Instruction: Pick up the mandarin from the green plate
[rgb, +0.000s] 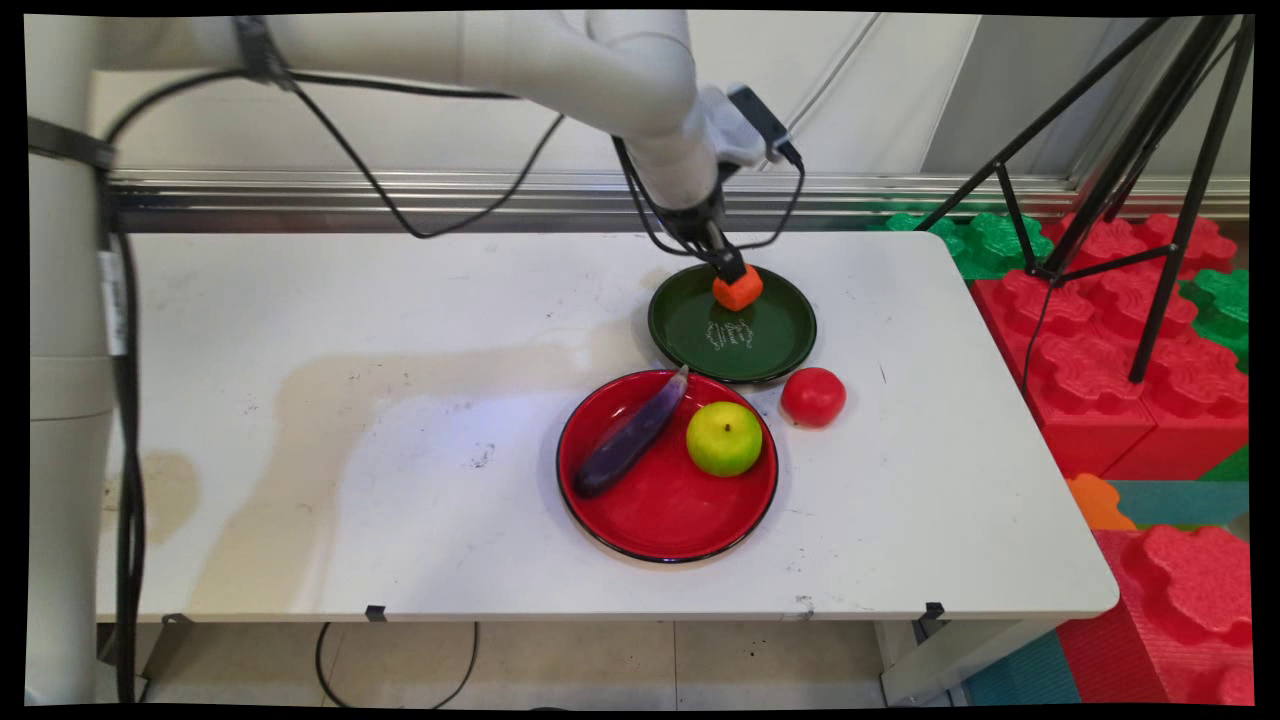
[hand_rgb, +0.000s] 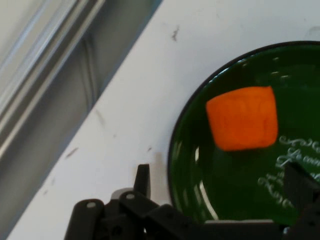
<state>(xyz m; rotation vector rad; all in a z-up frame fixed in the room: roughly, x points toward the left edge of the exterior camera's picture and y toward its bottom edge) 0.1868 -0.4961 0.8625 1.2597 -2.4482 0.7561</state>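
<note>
The gripper (rgb: 733, 272) is poised just above an orange chunk (rgb: 738, 289) lying at the far rim of the green plate (rgb: 770, 345). In the hand view the jaws are seen spread wide, holding nothing, with the chunk (hand_rgb: 243, 118) ahead between them.

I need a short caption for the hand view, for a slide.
Open end effector over an orange chunk lying in a green plate.
</note>
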